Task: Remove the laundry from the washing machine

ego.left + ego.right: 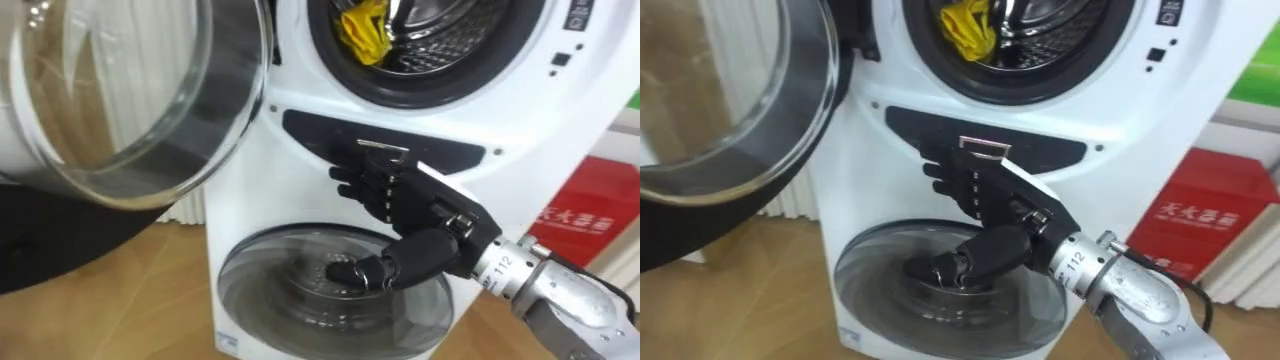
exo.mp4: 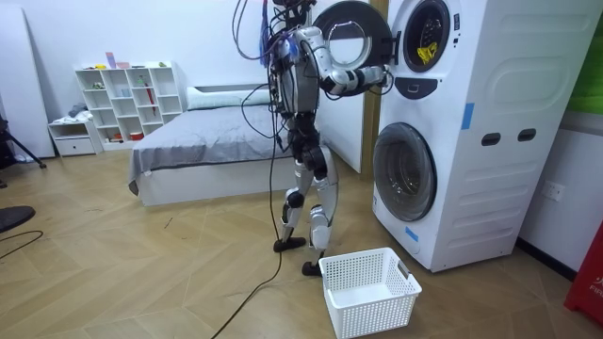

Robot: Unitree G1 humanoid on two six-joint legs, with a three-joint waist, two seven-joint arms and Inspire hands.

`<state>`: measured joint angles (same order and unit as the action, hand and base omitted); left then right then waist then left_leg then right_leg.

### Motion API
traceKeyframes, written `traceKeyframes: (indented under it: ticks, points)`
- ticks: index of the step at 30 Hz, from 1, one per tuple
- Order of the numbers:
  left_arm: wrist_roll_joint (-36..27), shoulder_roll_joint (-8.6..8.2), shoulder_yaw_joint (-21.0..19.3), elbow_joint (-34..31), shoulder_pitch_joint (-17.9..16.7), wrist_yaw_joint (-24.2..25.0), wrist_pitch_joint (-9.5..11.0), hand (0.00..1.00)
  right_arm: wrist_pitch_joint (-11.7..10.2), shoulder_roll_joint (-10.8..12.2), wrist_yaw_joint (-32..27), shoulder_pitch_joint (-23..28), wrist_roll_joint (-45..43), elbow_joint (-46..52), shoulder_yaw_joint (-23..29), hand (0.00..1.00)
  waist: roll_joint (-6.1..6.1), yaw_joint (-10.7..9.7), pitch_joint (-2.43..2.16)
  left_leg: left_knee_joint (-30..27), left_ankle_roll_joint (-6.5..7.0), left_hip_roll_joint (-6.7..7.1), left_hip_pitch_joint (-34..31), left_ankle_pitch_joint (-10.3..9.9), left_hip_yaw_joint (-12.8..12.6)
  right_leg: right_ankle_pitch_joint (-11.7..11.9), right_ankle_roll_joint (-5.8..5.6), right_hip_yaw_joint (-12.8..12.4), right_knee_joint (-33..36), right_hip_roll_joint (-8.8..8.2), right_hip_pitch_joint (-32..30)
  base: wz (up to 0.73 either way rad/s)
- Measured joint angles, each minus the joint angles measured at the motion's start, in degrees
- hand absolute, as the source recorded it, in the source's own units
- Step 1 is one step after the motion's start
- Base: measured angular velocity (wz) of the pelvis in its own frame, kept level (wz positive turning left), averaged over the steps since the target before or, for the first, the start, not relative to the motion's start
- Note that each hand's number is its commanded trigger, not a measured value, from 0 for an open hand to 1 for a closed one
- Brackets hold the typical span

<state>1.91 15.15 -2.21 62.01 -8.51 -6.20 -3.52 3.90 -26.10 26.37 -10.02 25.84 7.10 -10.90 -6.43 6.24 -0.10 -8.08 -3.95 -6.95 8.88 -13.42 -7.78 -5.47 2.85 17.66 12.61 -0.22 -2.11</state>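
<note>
Yellow cloth [image 1: 366,32] lies bunched inside the open drum [image 1: 452,42] of the upper washing machine [image 1: 250,190], the right hand [image 1: 398,205] hovers just below with relaxed, empty fingers [image 1: 362,186], and an empty white basket [image 2: 377,311] stands on the floor.

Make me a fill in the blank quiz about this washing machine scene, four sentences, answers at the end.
1. The garment lying in the upper drum is ____ in colour.
2. That drum's door stands ____.
3. The right hand is in front of the dark panel, and its fingers hold ____.
4. The white basket stands on the wooden ____.

Answers: yellow; open; nothing; floor.
</note>
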Motion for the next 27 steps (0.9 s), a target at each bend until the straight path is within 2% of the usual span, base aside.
traceKeyframes:
  ticks: [6,11,14,18,23,27]
  points:
    - [-0.2,-0.03,-0.4,-0.1,-0.1,0.0,0.0,0.0,0.0,0.0,-0.3,0.1,-4.3,1.8,5.7,0.0,0.34,-1.6,0.21,0.2,0.06,-0.02,0.9,0.0,-0.7,0.1,-0.1,-0.4,-0.1,0.13,0.5,-0.05]
    - [-0.1,-0.15,-0.4,-0.1,0.0,0.0,0.0,0.0,0.0,0.0,-3.5,0.1,-4.1,4.1,7.6,0.0,1.18,-1.8,0.54,0.3,0.06,-0.1,1.4,0.0,-1.8,0.1,-0.1,-1.1,-0.1,0.39,0.5,-0.09]
    - [-0.1,-0.16,-0.3,-0.1,0.0,-0.1,0.2,0.0,0.0,0.2,-5.7,0.1,-3.5,8.2,7.8,0.0,1.84,-1.8,0.51,0.4,0.05,-0.09,1.4,0.0,-1.9,0.0,-0.12,-1.3,-0.1,0.4,0.4,-0.01]
    - [-0.1,-0.2,-0.3,-0.1,-0.6,-1.3,0.4,0.0,-0.1,1.6,-6.9,0.0,-3.5,12.4,7.7,0.0,2.49,-1.4,0.19,0.3,0.05,-0.1,1.4,0.0,-1.9,0.0,-0.11,-1.2,0.0,0.33,0.5,0.0]
    - [0.1,-0.66,0.3,-0.1,-1.6,-3.6,0.4,0.0,-0.1,4.4,-9.7,-0.1,-3.3,12.6,7.5,0.0,2.41,-0.9,0.11,0.3,0.05,-0.05,1.4,0.0,-1.9,0.0,-0.12,-1.2,0.0,0.28,0.5,0.0]
    - [0.4,-0.88,0.4,-0.2,-2.6,-3.7,0.4,0.0,-0.1,5.7,-12.7,-1.2,-3.1,12.6,7.5,0.0,2.34,-0.9,0.05,0.4,0.03,-0.06,1.1,-0.1,-1.6,0.0,-0.11,-0.8,-0.1,0.24,0.5,0.04]
